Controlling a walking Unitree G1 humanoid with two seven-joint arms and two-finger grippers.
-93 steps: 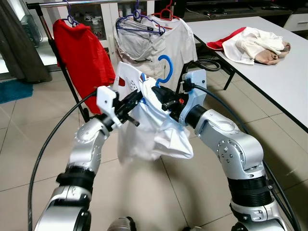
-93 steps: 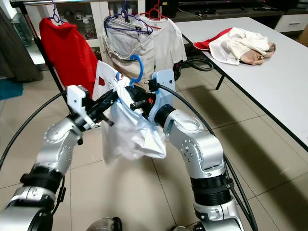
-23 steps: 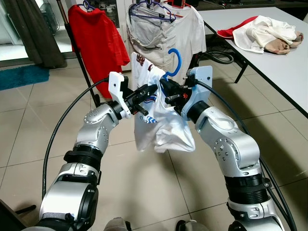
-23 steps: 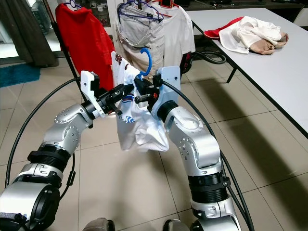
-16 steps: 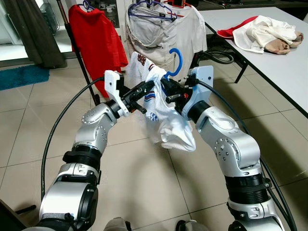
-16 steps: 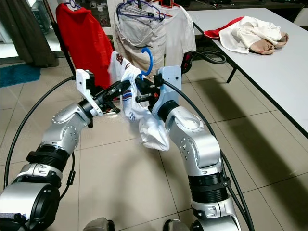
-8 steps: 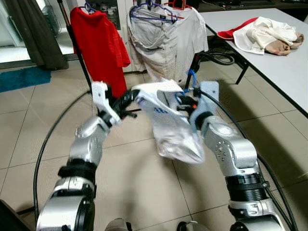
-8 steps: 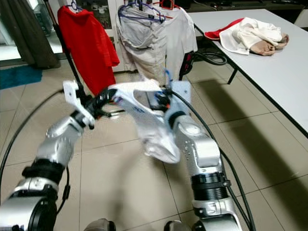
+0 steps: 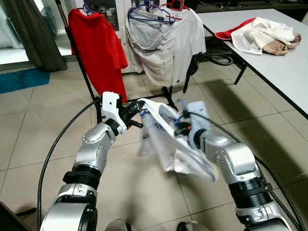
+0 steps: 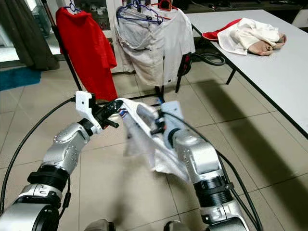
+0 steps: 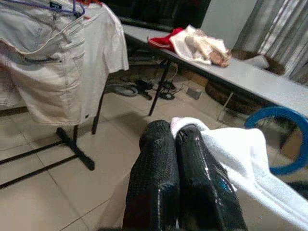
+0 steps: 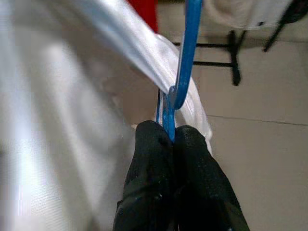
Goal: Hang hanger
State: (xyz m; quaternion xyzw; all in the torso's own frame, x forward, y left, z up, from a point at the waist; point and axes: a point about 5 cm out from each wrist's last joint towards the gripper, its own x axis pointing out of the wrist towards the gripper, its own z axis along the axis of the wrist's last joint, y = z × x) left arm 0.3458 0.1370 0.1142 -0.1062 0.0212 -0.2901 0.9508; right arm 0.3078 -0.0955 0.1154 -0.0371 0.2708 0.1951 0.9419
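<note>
The right end effector (image 12: 166, 137) pinches the stiff blue hanger (image 12: 185, 53) by its neck. The left end effector (image 11: 175, 134) pinches the white shirt (image 9: 166, 144) (soft, floppy, light).

You've got both silver arms stretched forward, left gripper (image 11: 179, 185) and right gripper (image 12: 172, 139) each with black fingers pinched tight together.

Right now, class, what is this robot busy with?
The robot holds a white shirt on a blue hanger between its two grippers. The right gripper is shut on the hanger, and the left gripper pinches the shirt's fabric. The clothes rack stands ahead with a red shirt and pale garments; the hanger is not yet hung.
</note>
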